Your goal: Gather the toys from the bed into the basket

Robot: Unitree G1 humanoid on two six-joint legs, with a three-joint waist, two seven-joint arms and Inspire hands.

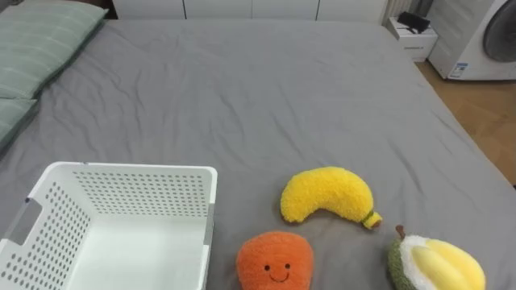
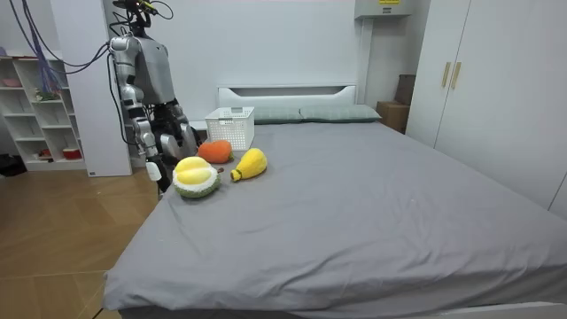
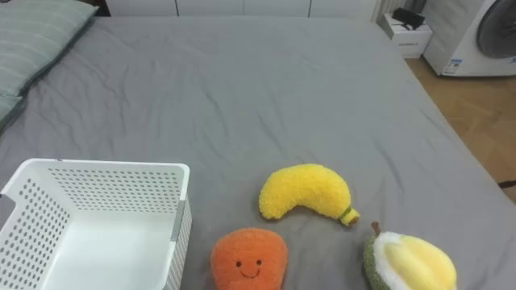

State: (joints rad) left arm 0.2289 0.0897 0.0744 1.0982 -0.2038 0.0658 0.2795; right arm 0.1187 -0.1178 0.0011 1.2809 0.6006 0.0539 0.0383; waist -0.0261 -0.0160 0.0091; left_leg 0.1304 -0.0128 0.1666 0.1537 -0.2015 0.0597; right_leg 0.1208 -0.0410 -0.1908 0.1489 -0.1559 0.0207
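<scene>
Right hand [image 2: 152, 167] hung low at the robot's side in the room view, close to the edge of the bed [image 1: 266, 89]. It was too small there to tell whether it was wide, narrow or holding anything. Left hand [image 2: 188, 138] seemed to be the dark shape just past it, by the mattress edge near the toys, and its state could not be told either. The robot stood at the side of the bed, at the room view's left, facing across the grey cover.

From the head camera, all three toys lay on the grey cover, low in the view. A yellow banana plush [image 1: 329, 195] sat at about 5 o'clock, arched upward, its small green tip pointing toward 4 o'clock. An orange plush [image 1: 274, 262] with a smiling face was at 6 o'clock, just beside the banana at its 7 o'clock but not touching it. A green-and-yellow fruit plush [image 1: 435, 264] lay at 4 o'clock, near the banana's tip and cut by the lower edge.

A white perforated basket [image 1: 137, 169] stood upright at 8 o'clock, just beside the orange plush, with the toys outside it. Grey-green pillows [image 1: 40, 36] lay at 10 o'clock. A small white stand [image 1: 413, 39] stood at 1 o'clock and a washing machine [image 1: 492, 36] at 2 o'clock, past the far edge of the bed.
</scene>
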